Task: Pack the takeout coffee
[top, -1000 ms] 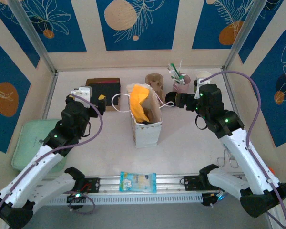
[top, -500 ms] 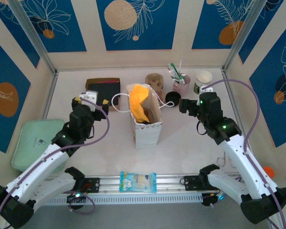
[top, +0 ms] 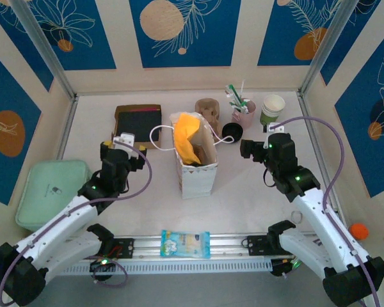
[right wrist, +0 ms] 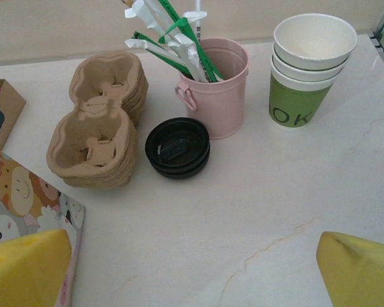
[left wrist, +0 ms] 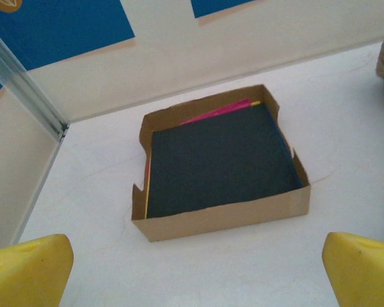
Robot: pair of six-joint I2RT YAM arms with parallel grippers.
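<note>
Right gripper: jaws fully apart, nothing held; bare table between them
Left gripper: wide open, empty; box ahead
Lid: ahead, slightly left; pink cup just behind it
Cup: far ahead, right of pink cup; top of a nested stack
Handling (judged): light, thin paper, crushes easily; pinch gently below the rim; lower cups may lift too
Room: smooth pale table; wall close behind cup; front approach open
</note>
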